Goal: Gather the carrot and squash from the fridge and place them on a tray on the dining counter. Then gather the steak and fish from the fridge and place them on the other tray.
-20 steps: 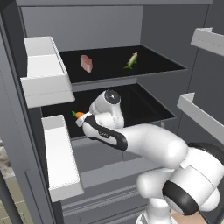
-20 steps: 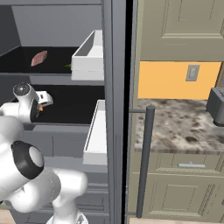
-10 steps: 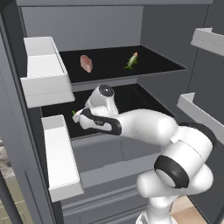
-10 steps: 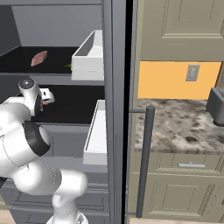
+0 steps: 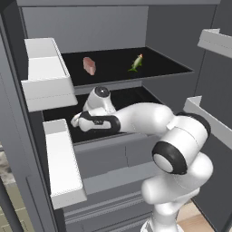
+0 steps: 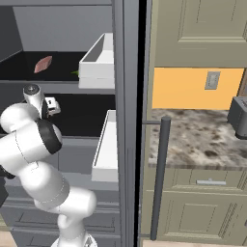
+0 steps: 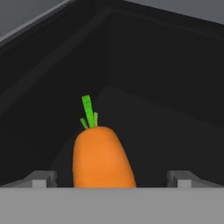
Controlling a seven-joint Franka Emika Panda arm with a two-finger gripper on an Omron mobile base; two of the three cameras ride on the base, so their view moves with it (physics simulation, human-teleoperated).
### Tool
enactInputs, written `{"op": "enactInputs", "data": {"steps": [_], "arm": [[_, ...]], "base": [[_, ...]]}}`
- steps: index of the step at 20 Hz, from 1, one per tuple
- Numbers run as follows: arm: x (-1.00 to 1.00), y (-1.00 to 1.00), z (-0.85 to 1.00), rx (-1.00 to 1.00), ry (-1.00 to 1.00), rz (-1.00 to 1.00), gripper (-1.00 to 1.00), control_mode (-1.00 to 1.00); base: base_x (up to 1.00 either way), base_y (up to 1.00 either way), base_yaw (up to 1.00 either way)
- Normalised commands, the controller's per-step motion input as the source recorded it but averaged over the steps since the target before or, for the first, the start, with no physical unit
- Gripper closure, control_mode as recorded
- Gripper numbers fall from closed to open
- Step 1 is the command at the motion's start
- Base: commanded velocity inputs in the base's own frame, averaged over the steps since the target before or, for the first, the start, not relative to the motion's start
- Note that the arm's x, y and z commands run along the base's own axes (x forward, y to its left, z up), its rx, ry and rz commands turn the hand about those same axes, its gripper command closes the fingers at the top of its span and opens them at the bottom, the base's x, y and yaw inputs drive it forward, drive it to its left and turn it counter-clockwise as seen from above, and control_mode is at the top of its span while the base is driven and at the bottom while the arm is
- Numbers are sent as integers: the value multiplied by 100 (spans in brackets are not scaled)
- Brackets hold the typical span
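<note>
Glossy white arm of rounded, bulbous links with black bands at the joints; behind the jaws, a white hand with a dark collar.

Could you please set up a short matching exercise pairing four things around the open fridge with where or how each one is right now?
Things:
1. orange carrot with green top
2. pink steak slab
3. green fish
4. tool

Places or states:
A. upper shelf, right side
B. open, fingers apart
C. between the fingers, lower shelf
D. upper shelf, left side

Pairs: 1-C, 2-D, 3-A, 4-B
</note>
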Motion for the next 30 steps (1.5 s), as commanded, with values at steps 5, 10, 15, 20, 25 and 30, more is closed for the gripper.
{"op": "enactInputs", "data": {"steps": [5, 10, 15, 20, 25, 30], "arm": [[4, 6, -30, -4, 0, 2, 100, -100], [-22, 0, -24, -5, -1, 0, 100, -100], [-64, -4, -10, 0, -5, -2, 100, -100], [-100, -32, 25, 2, -16, -3, 100, -100], [-100, -44, 68, 6, -12, -1, 100, -100], [-99, -49, 89, 10, -8, 0, 100, -100]], "base": [[0, 0, 0], [0, 0, 0], [0, 0, 0], [0, 0, 0], [0, 0, 0], [0, 0, 0]]}}
